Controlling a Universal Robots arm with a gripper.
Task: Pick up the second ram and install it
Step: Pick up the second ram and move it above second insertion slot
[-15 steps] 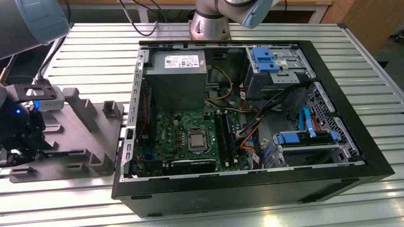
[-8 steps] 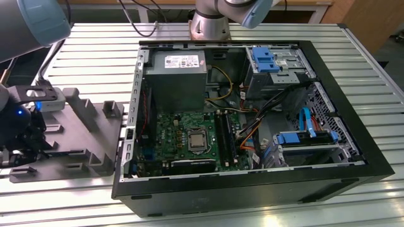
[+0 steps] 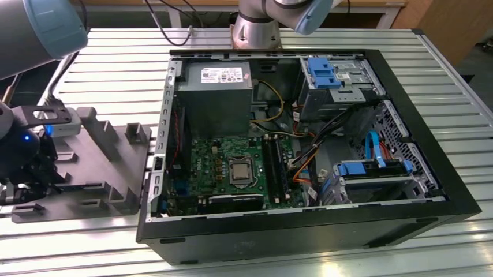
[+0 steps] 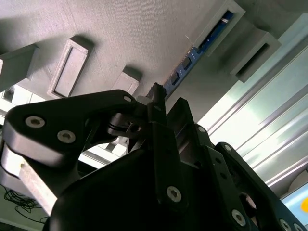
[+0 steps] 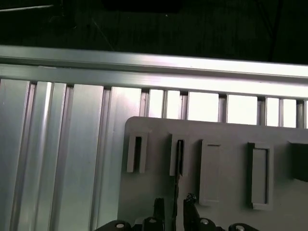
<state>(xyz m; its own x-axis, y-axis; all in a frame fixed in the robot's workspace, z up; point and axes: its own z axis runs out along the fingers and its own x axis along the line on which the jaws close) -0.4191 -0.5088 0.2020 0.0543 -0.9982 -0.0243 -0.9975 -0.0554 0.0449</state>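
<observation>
Claw straddling the ram in its tray slot!

The ram stands on edge in a slot of the grey tray, a thin dark line in the first wrist view, its chips impossible to make out. The claw is narrowly parted, one finger on either side, with a sliver of tray visible between each finger and the stick, whose lower end is cut off at the picture's edge. Neighbouring slots sit just beside it, so quarters are tight. Past the tray's edge, bare table slats give open room out to the rim. In the exterior view the tray lies at that view's left, just beside the open case, with the arm covering its left part.
</observation>
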